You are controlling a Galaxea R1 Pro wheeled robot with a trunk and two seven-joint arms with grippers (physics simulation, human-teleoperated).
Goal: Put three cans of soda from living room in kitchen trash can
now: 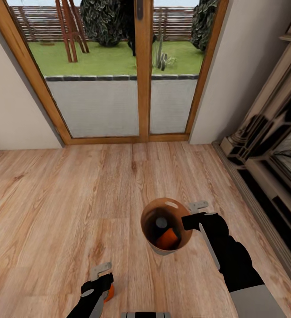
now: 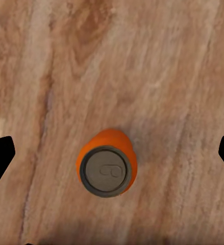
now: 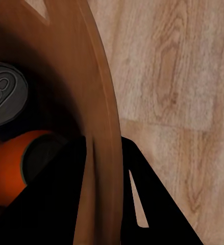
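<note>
Three soda cans: two inside the bin (upright can (image 1: 162, 222), tilted can (image 1: 168, 238)), one outside (image 2: 107, 162). One bin (image 1: 151, 242). Two grippers: left (image 1: 102, 274), right (image 1: 197, 211).

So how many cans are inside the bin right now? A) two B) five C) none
A, the head view looks down into the bin, where one can stands upright showing its grey top and another can lies tilted beside it. The right gripper pinches the bin's rim.
</note>
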